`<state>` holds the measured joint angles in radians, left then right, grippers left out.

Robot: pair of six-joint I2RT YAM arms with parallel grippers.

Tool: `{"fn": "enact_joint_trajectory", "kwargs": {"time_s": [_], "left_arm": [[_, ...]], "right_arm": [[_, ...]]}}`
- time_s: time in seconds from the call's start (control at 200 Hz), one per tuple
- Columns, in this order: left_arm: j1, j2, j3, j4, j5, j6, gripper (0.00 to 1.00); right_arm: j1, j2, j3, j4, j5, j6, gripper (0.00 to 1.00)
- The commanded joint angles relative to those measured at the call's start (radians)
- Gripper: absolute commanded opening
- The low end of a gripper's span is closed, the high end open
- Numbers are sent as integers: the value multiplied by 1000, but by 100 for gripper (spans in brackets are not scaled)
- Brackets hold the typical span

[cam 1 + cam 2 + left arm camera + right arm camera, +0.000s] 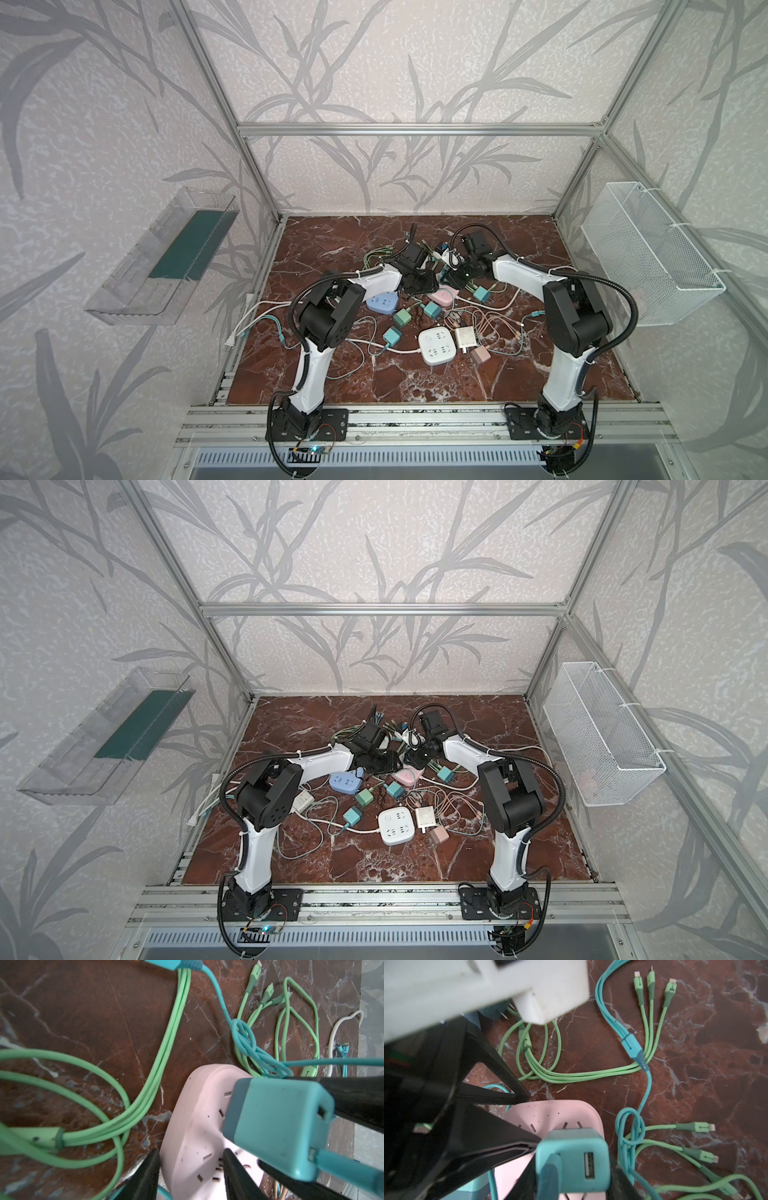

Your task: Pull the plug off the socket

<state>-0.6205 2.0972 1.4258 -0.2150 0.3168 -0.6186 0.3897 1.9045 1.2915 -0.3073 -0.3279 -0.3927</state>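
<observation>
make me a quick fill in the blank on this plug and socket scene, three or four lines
1. The teal plug sits in the ____ socket.
2. The right gripper is closed on the ____ plug.
3. The left gripper straddles an edge of the ____ socket.
4. The white socket has ____ plugged into it.

Missing words: pink; teal; pink; nothing

- We see our right gripper (572, 1169) clamped on the teal plug (572, 1159).
- The plug sits in the pink socket (550, 1113).
- Green cables (571, 1077) sprawl across the marble tabletop (716, 1064).
</observation>
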Motion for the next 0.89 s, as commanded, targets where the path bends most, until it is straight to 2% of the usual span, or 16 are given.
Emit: {"fn": "enact_joint_trajectory", "kwargs": {"time_s": [0.0,0.89], "left_arm": [[3,40,15,-61,-33,-11,50],[3,67,48,-124,-46,-41,50]], "right_arm": [[11,-62,-11,19,-83,37,14],[18,-139,-79,72,-43,94,7]]}}
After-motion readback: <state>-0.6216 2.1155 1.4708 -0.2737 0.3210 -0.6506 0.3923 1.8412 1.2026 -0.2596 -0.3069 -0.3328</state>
